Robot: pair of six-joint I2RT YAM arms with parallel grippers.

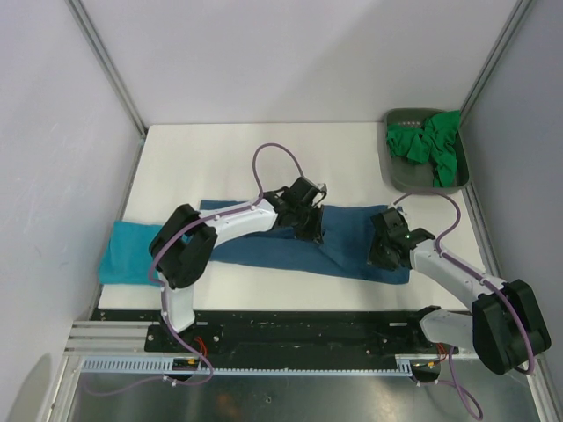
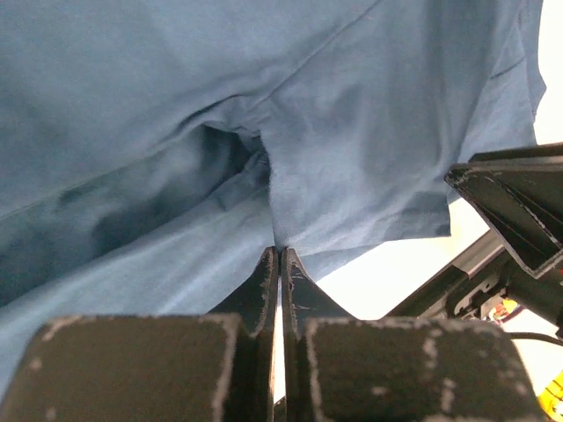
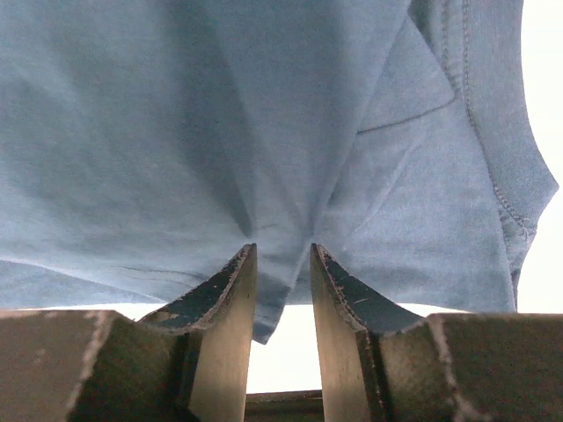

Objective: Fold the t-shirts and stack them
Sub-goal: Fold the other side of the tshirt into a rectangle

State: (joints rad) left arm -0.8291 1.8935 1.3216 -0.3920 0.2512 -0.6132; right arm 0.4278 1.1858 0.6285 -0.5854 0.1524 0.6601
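Note:
A dark steel-blue t-shirt (image 1: 264,246) lies stretched across the middle of the white table. My left gripper (image 1: 310,221) is over its upper middle, and in the left wrist view it (image 2: 279,250) is shut on a pinched fold of the blue cloth (image 2: 352,149). My right gripper (image 1: 383,248) is at the shirt's right end. In the right wrist view it (image 3: 281,248) has its jaws a finger's width apart, with the blue cloth (image 3: 264,132) beneath the tips. A turquoise t-shirt (image 1: 127,255) lies at the left edge. Green t-shirts (image 1: 429,145) are heaped in the tray.
The dark grey plastic tray (image 1: 394,171) stands at the back right corner against the right wall. The table's front edge and a metal rail run just behind the arm bases. White walls close in the left, back and right sides.

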